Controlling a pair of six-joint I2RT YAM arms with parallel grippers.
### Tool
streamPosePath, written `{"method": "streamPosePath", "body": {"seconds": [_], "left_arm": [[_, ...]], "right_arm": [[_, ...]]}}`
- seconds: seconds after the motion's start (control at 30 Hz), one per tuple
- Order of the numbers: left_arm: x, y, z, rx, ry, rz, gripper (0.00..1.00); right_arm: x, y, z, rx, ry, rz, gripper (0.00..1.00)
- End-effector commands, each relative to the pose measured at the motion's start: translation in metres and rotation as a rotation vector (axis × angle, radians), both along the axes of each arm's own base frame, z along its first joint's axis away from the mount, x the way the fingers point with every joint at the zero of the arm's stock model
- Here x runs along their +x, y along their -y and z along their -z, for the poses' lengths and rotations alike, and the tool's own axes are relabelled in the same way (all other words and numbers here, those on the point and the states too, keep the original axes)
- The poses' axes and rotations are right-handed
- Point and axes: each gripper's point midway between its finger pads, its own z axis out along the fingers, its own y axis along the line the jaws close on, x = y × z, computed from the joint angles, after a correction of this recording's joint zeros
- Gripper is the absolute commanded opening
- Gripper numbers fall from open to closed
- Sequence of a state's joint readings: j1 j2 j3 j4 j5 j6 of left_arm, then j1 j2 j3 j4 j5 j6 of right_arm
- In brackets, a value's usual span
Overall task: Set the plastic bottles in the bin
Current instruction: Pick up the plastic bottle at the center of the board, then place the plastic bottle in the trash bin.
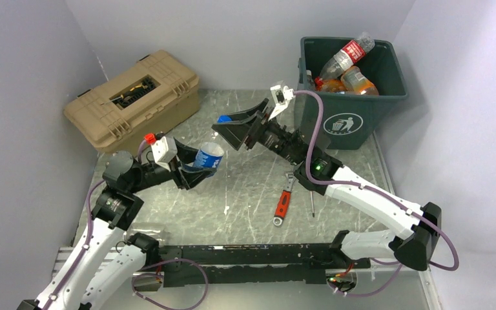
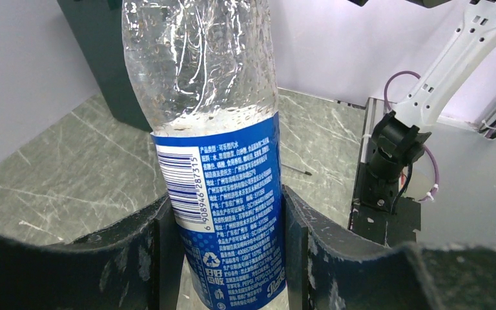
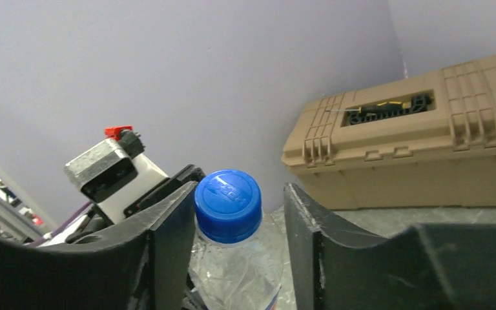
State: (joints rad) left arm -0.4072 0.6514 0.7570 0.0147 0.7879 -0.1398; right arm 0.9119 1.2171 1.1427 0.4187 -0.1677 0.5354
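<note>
My left gripper is shut on a clear plastic bottle with a blue label, held above the table's left middle. In the left wrist view the fingers press both sides of the label. My right gripper is open, and its jaws straddle the bottle's blue cap. The cap lies against the left finger, with a gap to the right one. The dark green bin stands at the back right. It holds a red-labelled bottle and orange bottles.
A tan toolbox stands at the back left and also shows in the right wrist view. A red-handled wrench and a screwdriver lie on the table in front of the right arm.
</note>
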Motion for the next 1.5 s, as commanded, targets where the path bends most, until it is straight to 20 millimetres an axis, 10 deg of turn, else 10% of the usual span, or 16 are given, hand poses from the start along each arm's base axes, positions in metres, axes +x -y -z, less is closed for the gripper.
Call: {"method": "streamPosePath", "body": {"seconds": [0.0,0.2,0.33,0.4,0.7,1.07,1.23,1.47], "left_arm": [[-0.004,-0.001,-0.01,-0.014,0.055,0.003,0.45],[-0.002,-0.001,-0.01,-0.017,0.045,-0.006,0.51],[0.011,-0.008,-0.013,-0.036,-0.009,-0.098,0.98],[0.024,-0.019,-0.018,-0.075,-0.057,-0.22,0.99],[0.06,-0.086,-0.025,-0.22,-0.078,-0.674,1.0],[0.072,-0.107,-0.009,-0.164,-0.124,-0.818,0.99],[0.074,-0.132,-0.01,-0.201,-0.148,-0.953,1.0],[0.066,-0.188,0.024,-0.194,-0.324,-1.285,0.99]], "right_arm": [[-0.009,0.002,-0.022,0.05,0.014,-0.033,0.48],[-0.012,0.003,-0.021,0.046,0.013,-0.042,0.06],[-0.014,0.01,-0.024,0.036,0.025,-0.021,0.0],[-0.014,0.025,-0.039,0.015,0.065,0.036,0.0],[0.027,0.19,-0.163,-0.092,0.285,0.86,0.0],[0.094,0.342,-0.209,-0.122,0.336,1.618,0.0],[0.155,0.393,-0.18,-0.185,0.281,1.788,0.0],[0.237,0.447,-0.077,-0.294,0.006,1.858,0.0]]}}
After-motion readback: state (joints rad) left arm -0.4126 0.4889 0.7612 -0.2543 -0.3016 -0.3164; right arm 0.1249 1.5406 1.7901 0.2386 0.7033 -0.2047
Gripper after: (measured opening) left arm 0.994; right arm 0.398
